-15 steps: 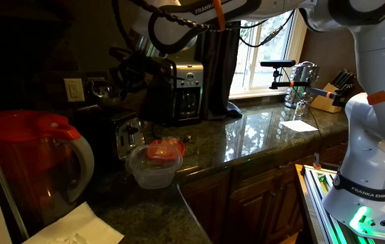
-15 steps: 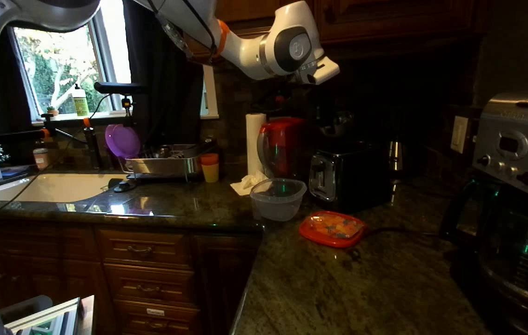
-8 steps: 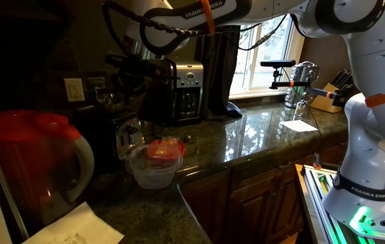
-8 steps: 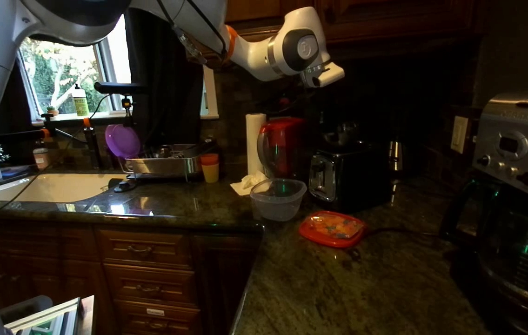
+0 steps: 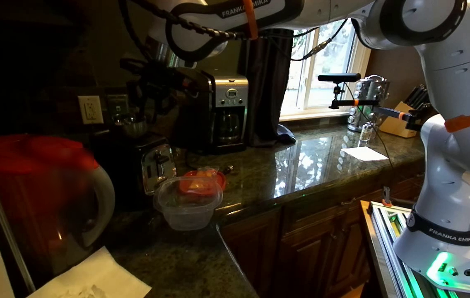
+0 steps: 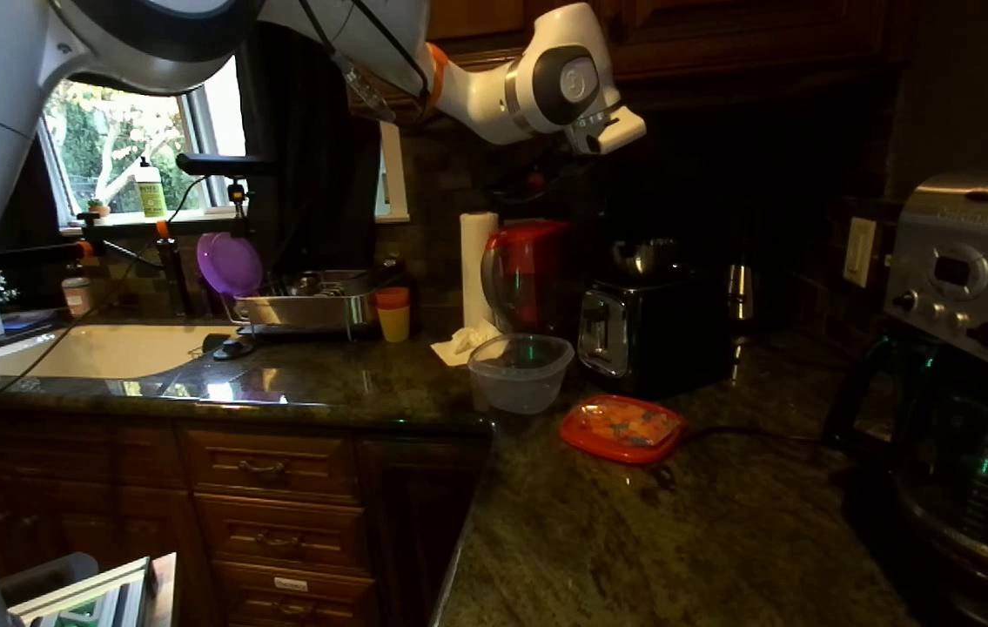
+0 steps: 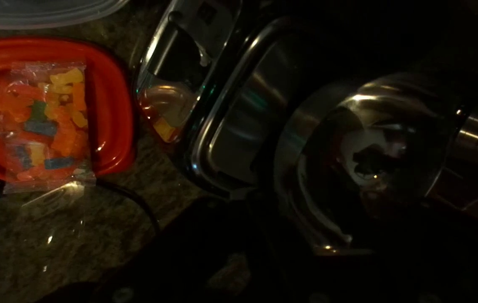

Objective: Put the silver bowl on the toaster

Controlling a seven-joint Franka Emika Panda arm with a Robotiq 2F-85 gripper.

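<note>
The silver bowl point(image 5: 134, 127) sits upright on top of the black toaster point(image 5: 135, 161). In an exterior view the bowl point(image 6: 646, 257) rests level on the toaster point(image 6: 659, 335). My gripper point(image 5: 152, 111) is just above the bowl, its dark fingers spread apart. In the wrist view the bowl point(image 7: 348, 126) lies ahead of the gripper point(image 7: 335, 200), beside the toaster's shiny end point(image 7: 243, 113). The fingers are very dark there, but look apart, with the bowl's near rim partly hidden by them. I cannot tell whether a finger still touches the rim.
A clear plastic container point(image 6: 520, 374) and a red lid with a candy bag point(image 6: 622, 428) stand before the toaster. A red pitcher point(image 5: 32, 186) is beside it. A coffee maker point(image 5: 230, 111) stands behind. A wall outlet point(image 5: 90, 109) is near the gripper.
The bowl has come down onto the toaster and gone from tilted to level. The gripper has opened, and the arm has moved slightly sideways since half a second ago.
</note>
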